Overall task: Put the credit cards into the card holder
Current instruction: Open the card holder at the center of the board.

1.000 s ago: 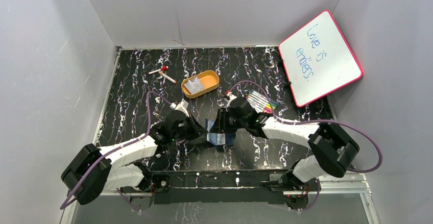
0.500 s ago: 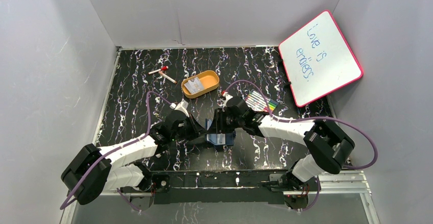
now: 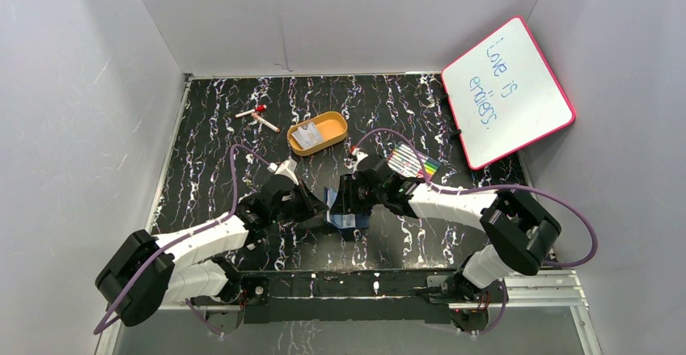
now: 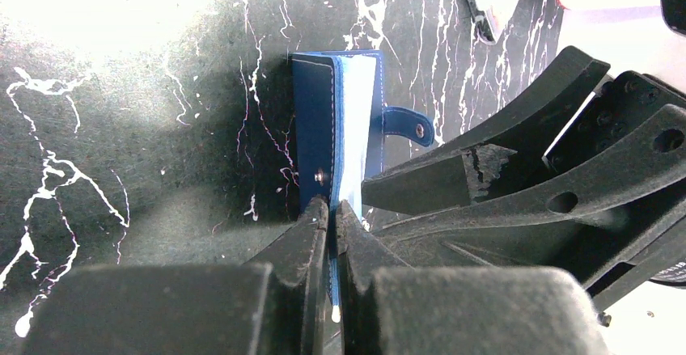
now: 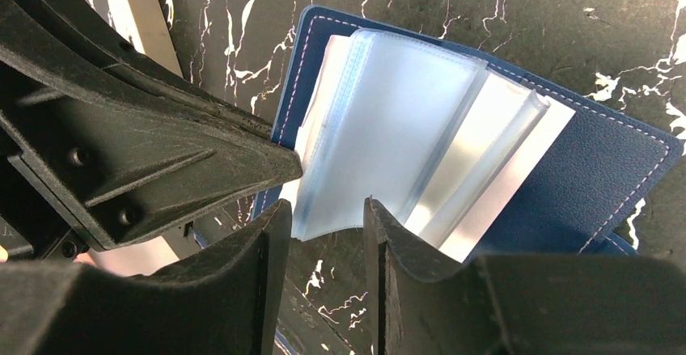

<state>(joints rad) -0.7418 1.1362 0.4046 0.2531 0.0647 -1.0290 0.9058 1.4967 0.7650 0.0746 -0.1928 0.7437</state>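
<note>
The card holder (image 3: 346, 216), a navy wallet with a snap tab, stands open on the mat between both arms. My left gripper (image 4: 332, 208) is shut on the edge of its navy cover (image 4: 317, 120); it also shows in the top view (image 3: 322, 204). My right gripper (image 5: 328, 213) is open, its fingertips on either side of the lower edge of the pale blue inner sleeves (image 5: 404, 120), not clamping them; it also shows in the top view (image 3: 348, 196). The credit cards (image 3: 308, 136), pale grey-white, lie in the orange oval tray (image 3: 333, 125) behind.
A striped pack of coloured markers (image 3: 414, 162) lies just behind my right arm. A pink-framed whiteboard (image 3: 507, 92) leans at the back right. A red-capped marker (image 3: 257, 115) lies at the back left. Grey walls surround the mat.
My right gripper has moved a little left, closer to the wallet's sleeves. The left gripper keeps its hold on the cover and has shifted only slightly.
</note>
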